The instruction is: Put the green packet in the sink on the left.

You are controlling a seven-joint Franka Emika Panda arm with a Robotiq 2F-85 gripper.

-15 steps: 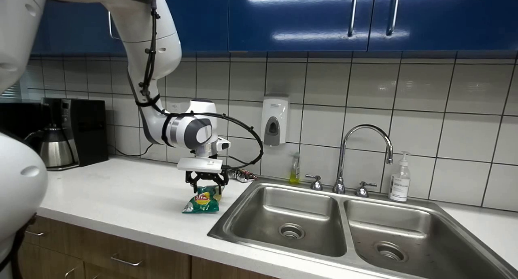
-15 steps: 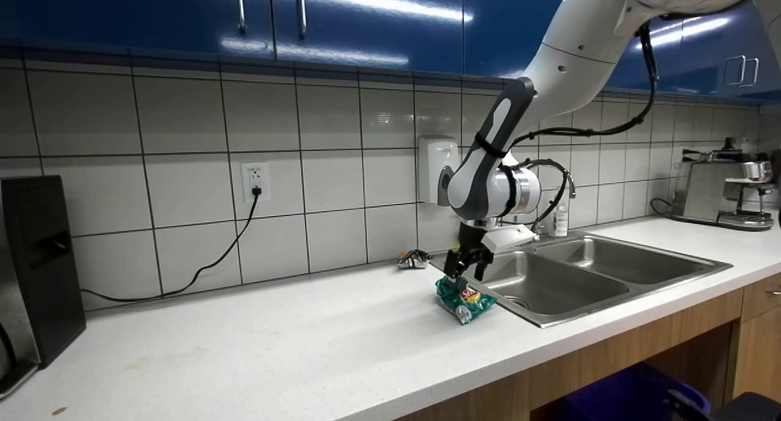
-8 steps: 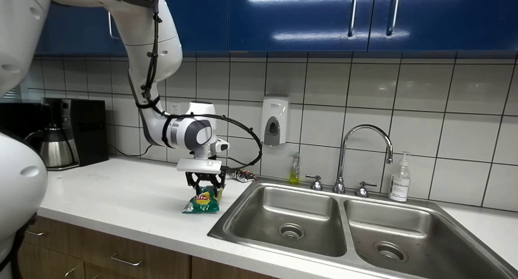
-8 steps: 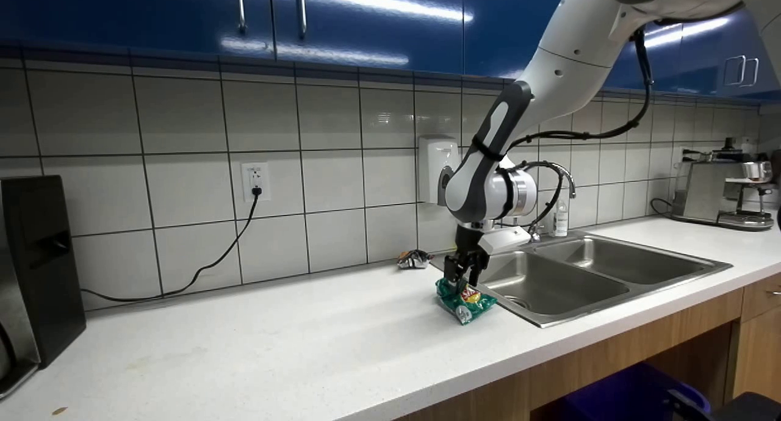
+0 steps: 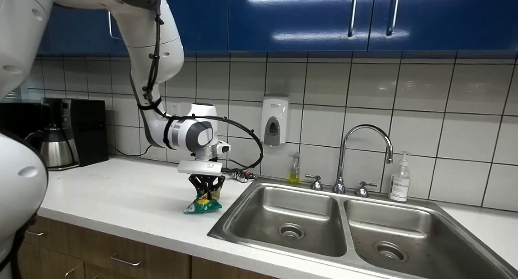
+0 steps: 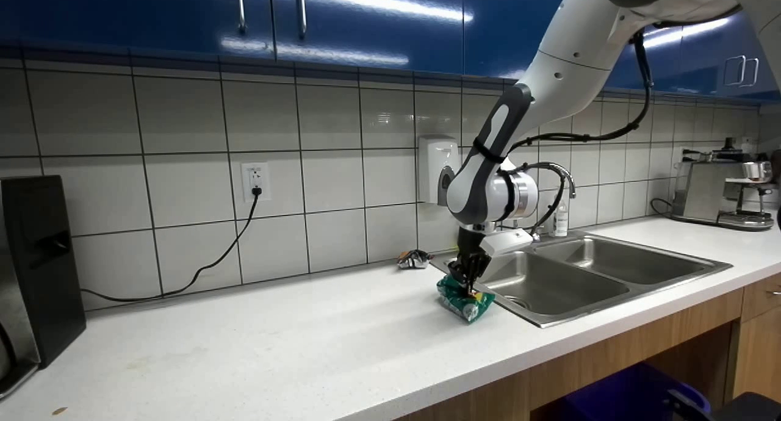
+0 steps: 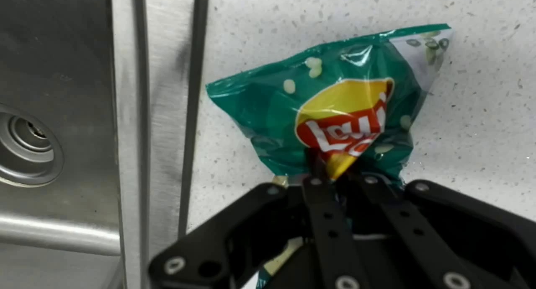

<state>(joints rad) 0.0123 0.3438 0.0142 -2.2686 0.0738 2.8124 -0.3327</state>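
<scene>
Green packet [image 7: 356,92] clamped in pincer [image 7: 331,168];
wrist view: long axis 12-to-6 o'clock; sink rim [image 7: 166,125] at 9, worktop [image 7: 477,130] toward 3

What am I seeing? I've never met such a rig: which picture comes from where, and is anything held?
The machine is one white robot arm ending in a black gripper. Two pictures come from cameras standing apart from it; the close-up, from one on its wrist. On the white counter lie a green packet and, back by the tiled wall, a shiny crumpled item; a double sink sits alongside. The gripper is closed on the green packet, which looks pinched but not lifted.
</scene>
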